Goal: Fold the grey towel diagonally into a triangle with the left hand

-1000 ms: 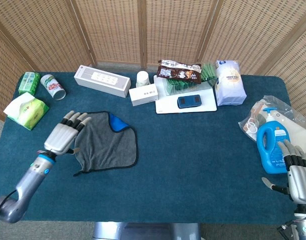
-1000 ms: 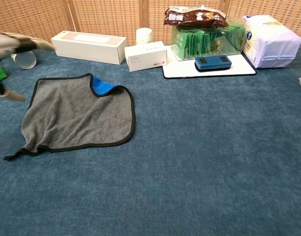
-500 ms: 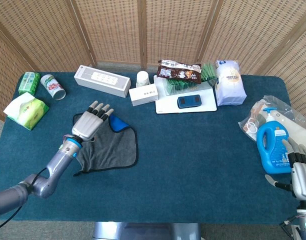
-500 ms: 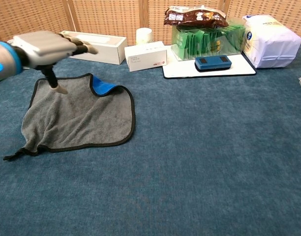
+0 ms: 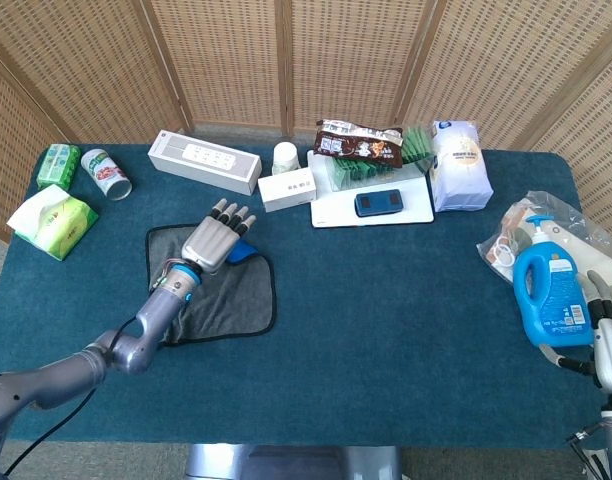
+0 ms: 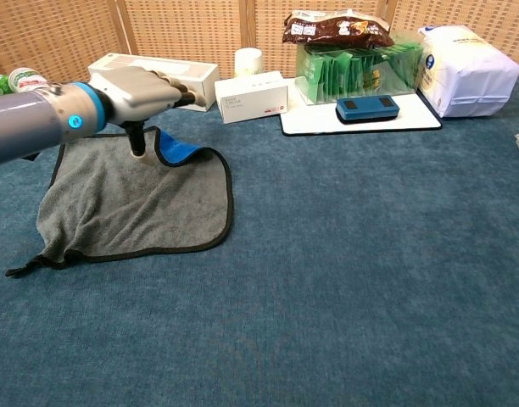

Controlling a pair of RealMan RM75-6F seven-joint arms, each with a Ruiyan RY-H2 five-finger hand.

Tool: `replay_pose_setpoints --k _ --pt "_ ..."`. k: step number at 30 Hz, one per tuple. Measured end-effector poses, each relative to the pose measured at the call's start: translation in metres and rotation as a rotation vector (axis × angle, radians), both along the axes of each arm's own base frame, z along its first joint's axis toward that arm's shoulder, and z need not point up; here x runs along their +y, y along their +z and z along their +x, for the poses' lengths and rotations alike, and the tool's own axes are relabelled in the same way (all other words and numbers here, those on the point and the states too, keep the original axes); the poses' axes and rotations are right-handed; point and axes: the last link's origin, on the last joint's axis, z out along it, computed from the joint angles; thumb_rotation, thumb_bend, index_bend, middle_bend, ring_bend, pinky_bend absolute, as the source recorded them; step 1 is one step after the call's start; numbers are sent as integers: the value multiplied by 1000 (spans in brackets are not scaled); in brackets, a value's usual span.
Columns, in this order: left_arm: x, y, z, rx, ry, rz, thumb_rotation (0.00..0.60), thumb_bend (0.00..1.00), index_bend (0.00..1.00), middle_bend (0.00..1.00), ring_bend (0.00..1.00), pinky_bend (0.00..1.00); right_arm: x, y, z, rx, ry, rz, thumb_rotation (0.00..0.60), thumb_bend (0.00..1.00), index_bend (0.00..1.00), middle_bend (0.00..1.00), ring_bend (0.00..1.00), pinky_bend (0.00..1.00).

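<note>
The grey towel (image 5: pixel 221 300) (image 6: pixel 124 203) with black trim lies flat on the blue table, left of centre. Its far right corner is turned over, showing blue (image 5: pixel 245 250) (image 6: pixel 179 151). My left hand (image 5: pixel 214 240) (image 6: pixel 141 88) hovers over the towel's far edge, just left of that blue corner, fingers spread and stretched forward, holding nothing. The thumb points down toward the cloth. My right hand (image 5: pixel 611 335) is at the table's right edge beside a blue bottle, fingers apart and empty; the chest view does not show it.
Behind the towel stand a long white box (image 5: pixel 204 161) (image 6: pixel 153 80), a small white box (image 5: pixel 286 189) (image 6: pixel 251 96) and a white cup (image 5: pixel 285 155). A white tray (image 5: pixel 338 210) bears a dark device and green packets. Tissue pack (image 5: pixel 53 222) and cans lie far left. Blue bottle (image 5: pixel 544 296) stands right.
My left hand has swept from the towel's left edge rightward and forward, across the cloth to its far edge near the blue corner. The towel has not moved.
</note>
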Motion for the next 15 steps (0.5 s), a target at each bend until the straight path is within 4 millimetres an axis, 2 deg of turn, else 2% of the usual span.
replay_pose_setpoints --k 6,11,15 --pt "7 -16 9 15 3 -6 600 124 188 0 0 96 -2 0 -2 -1 -9 0 600 0 0 0 0 0" --pt "9 -26 13 37 -4 -13 600 162 216 0 0 99 -3 1 -3 -6 -11 1 600 0 0 0 0 0" --pt "11 -33 17 48 -10 -14 600 235 256 0 0 104 -3 0 -3 -5 -12 4 600 0 0 0 0 0"
